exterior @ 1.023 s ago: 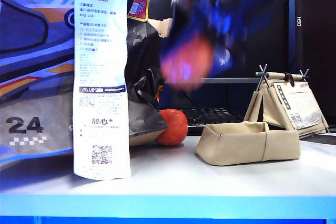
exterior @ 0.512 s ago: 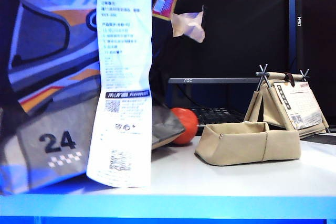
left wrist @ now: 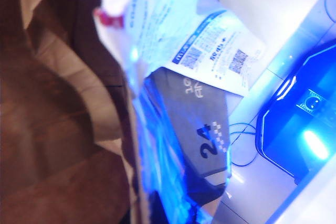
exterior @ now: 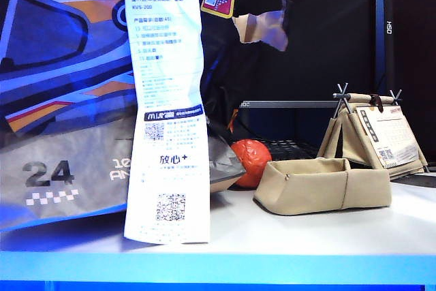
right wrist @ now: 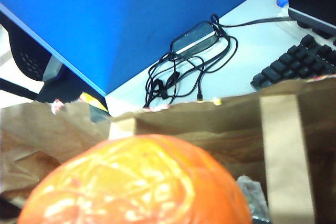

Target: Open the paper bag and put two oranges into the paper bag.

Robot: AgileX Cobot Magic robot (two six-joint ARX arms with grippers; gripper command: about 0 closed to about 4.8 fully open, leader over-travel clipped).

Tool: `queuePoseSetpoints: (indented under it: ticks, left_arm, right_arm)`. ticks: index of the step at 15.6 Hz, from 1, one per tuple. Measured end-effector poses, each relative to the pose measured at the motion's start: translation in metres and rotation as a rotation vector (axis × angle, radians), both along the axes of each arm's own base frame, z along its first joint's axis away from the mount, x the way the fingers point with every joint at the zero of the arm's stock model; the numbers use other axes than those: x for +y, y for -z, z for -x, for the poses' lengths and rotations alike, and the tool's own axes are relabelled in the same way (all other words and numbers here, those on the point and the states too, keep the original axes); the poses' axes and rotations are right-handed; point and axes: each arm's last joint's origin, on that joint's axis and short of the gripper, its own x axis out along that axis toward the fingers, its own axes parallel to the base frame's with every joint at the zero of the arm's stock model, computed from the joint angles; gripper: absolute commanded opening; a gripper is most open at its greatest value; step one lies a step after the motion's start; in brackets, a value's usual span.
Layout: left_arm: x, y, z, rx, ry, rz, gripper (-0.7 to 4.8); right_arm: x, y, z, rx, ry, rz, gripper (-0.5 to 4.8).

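A white table [exterior: 327,233] under blue light fronts a dark monitor [exterior: 300,103] and keyboard [right wrist: 294,61].

Printed paper bag [exterior: 75,100] upright, orange [exterior: 251,163] beside

- My left gripper is up at the top edge of the bag [left wrist: 63,129], its wrist camera pressed close against the brown paper.
- Its jaws are fully closed. The fingers are hidden by the paper, so I cannot tell whether they pinch it.
- My left wrist is tilted, looking down along the bag's printed side towards the table.
- My right gripper hangs just above the bag's open mouth, pointing down into it.
- Its jaws stand wide, spread around an orange [right wrist: 136,182] that fills the space right under my wrist camera. The fingers themselves are out of sight.
- From the exterior view I cannot make out either arm.
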Motion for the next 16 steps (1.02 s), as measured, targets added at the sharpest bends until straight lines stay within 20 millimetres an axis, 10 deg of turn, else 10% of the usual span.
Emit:
queuePoseSetpoints:
  ticks: [12, 14, 16]
  left_arm:
    - [-0.001, 0.000, 0.001, 0.022, 0.022, 0.018, -0.06]
    - [-0.001, 0.000, 0.001, 0.021, 0.025, 0.017, -0.05]
    - [-0.001, 0.000, 0.001, 0.019, 0.033, 0.013, -0.06]
  right_arm:
    - [0.012, 0.012, -0.018, 0.074, -0.028, -0.089, -0.04]
    - [0.012, 0.012, -0.018, 0.074, -0.027, -0.089, 2.86]
    - [0.012, 0.012, -0.018, 0.078, -0.010, -0.082, 3.20]
